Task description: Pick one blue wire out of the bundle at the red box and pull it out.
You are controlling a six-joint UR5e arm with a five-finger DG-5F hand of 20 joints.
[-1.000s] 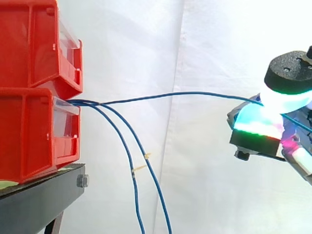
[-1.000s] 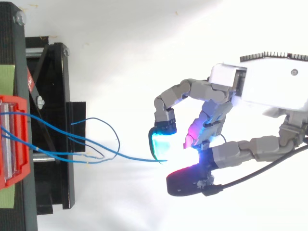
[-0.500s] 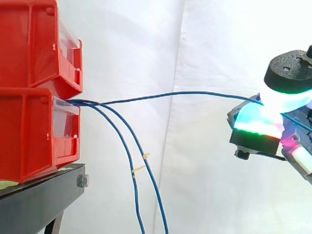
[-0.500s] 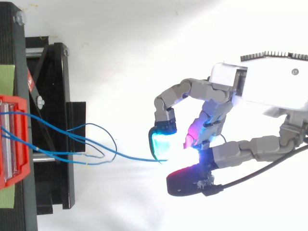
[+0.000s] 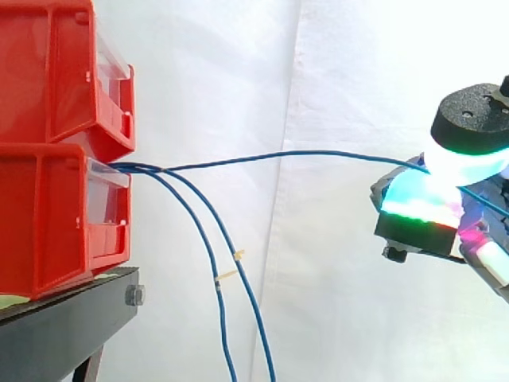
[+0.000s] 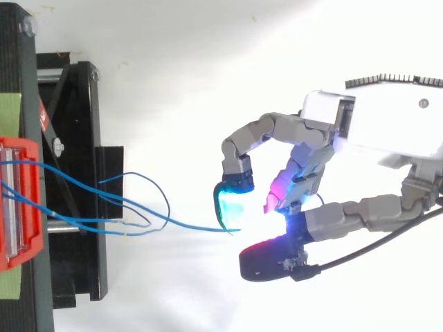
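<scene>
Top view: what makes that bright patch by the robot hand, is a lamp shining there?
Top view: no lamp; the fingertips of the robot hand glow cyan and magenta themselves, flaring over the white background where they pinch the blue wire. Side view: the same pads glow white, cyan and green; the curtain is evenly lit, with soft fold shadows only.

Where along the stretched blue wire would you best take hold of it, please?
Pinch the wire on its free span far from the bin, coming from the side view's right, as the robot hand does now. There it runs alone, nearly level; at the bin mouth it bunches with two hanging wires.
</scene>
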